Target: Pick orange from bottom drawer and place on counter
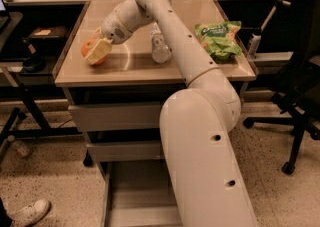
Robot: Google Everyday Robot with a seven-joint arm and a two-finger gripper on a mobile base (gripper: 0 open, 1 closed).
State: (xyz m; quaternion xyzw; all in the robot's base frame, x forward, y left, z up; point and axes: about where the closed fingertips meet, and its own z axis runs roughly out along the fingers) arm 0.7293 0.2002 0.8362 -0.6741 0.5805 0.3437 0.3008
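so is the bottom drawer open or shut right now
Open: the bottom drawer is pulled out past the upper drawers, its floor showing. The claw is opening by the orange at the left of the counter.

1 orange (pixel 88 47). 1 counter (pixel 135 68). 3 grey drawers in all: 1 bottom drawer (pixel 135 193), pulled open, and 2 shallower drawers (pixel 117 117) shut above it. 1 arm (pixel 197 136), with 1 gripper (pixel 96 53) at the counter's left side, fingers opening by the orange. 1 bottle (pixel 160 48) lying on the counter. 1 green bag (pixel 219 38) near the counter's right edge. 1 chair (pixel 300 86) on the floor to the right. 1 shoe (pixel 31 212) at lower left.
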